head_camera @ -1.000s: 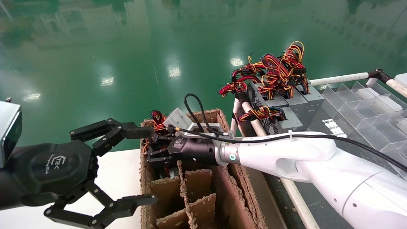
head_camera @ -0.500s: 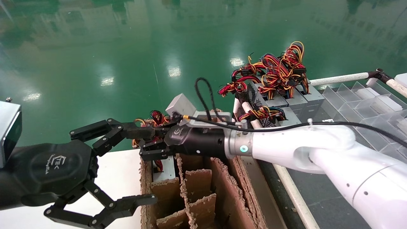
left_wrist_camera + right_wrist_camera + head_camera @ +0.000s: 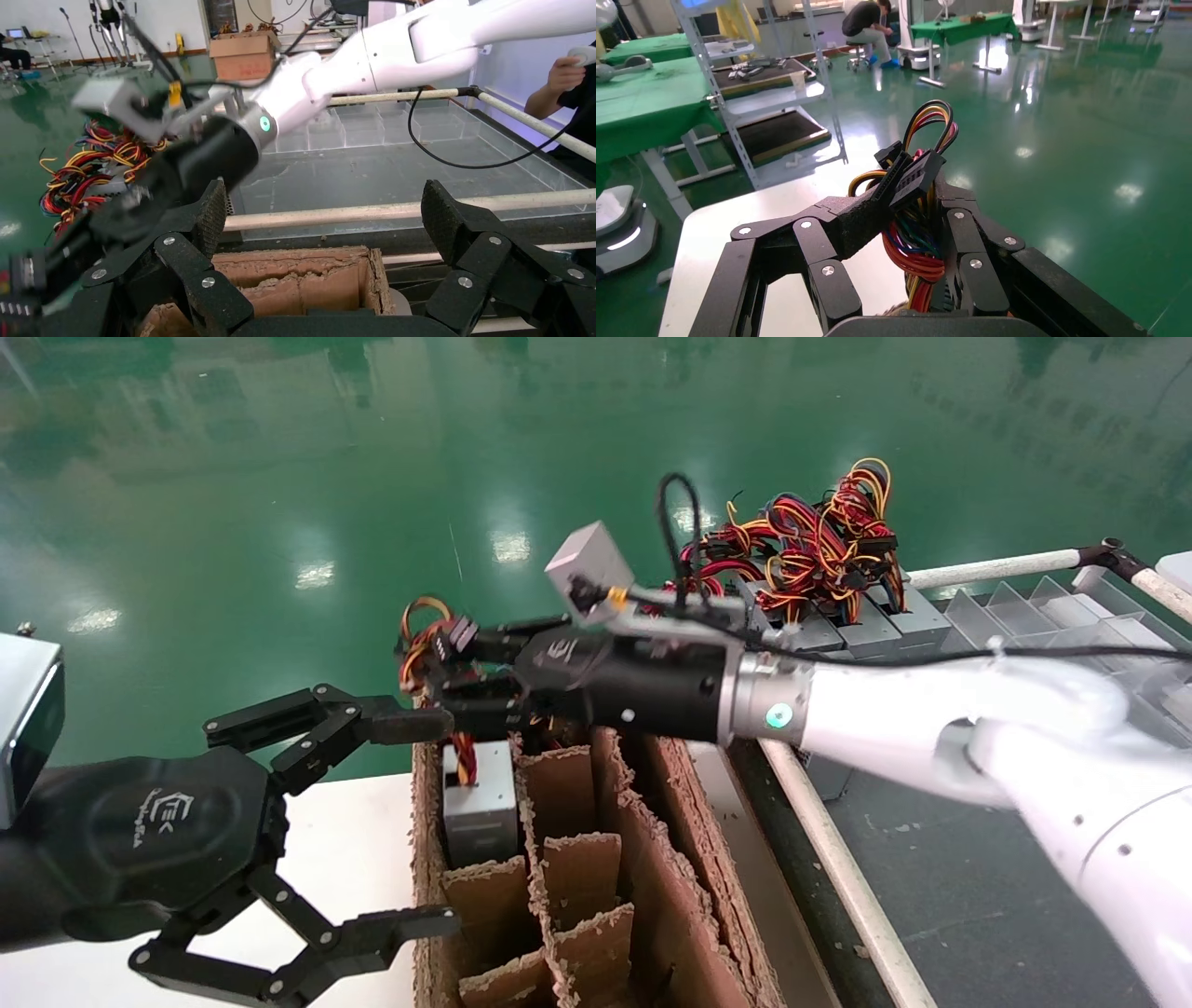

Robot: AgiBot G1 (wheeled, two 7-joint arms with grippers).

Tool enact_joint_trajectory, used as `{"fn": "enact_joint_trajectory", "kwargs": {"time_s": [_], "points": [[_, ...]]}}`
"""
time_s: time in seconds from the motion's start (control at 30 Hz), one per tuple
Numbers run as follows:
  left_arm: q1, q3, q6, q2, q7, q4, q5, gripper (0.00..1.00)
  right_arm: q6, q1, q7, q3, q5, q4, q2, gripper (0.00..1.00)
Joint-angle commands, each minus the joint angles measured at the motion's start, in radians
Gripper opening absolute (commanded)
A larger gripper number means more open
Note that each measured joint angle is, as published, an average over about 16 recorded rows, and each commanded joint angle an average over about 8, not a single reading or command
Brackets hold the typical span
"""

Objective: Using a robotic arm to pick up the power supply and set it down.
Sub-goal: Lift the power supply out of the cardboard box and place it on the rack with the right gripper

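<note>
The power supply point(image 3: 480, 803), a grey metal box, hangs half out of the far left cell of the brown cardboard box point(image 3: 694, 905). Its red, yellow and black wires point(image 3: 424, 635) run up into my right gripper point(image 3: 456, 677), which is shut on the bundle just above the box. In the right wrist view the wires point(image 3: 912, 246) and black plugs are pinched between the fingers of the right gripper point(image 3: 912, 196). My left gripper point(image 3: 438, 822) stays open beside the box's left wall; in its wrist view the left gripper point(image 3: 323, 217) has nothing between its fingers.
Several more grey power supplies point(image 3: 838, 626) with wire tangles stand on the rack at the back right. Clear plastic dividers point(image 3: 1071, 645) fill the tray behind them. A white rail point(image 3: 819, 859) runs along the cardboard box's right side. A white table point(image 3: 354, 840) lies under the left gripper.
My right gripper has risen and moved right with the wire bundle, drawing the grey box up out of its cell. The left gripper has not moved.
</note>
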Motion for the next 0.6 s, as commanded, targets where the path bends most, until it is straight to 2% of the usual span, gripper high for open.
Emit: {"fn": "enact_joint_trajectory", "kwargs": {"time_s": [0.03, 0.3, 0.6], "points": [[0.0, 0.0, 0.0, 0.0, 0.0, 0.0, 0.0, 1.0, -0.023, 0.016, 0.002, 0.004, 0.006, -0.013, 0.004, 0.0], [0.0, 0.0, 0.0, 0.0, 0.0, 0.0, 0.0, 1.0, -0.068, 0.097, 0.011, 0.029, 0.03, -0.023, 0.052, 0.0], [0.0, 0.0, 0.0, 0.0, 0.0, 0.0, 0.0, 1.0, -0.08, 0.198, 0.053, 0.061, 0.065, -0.031, 0.111, 0.0]]}}
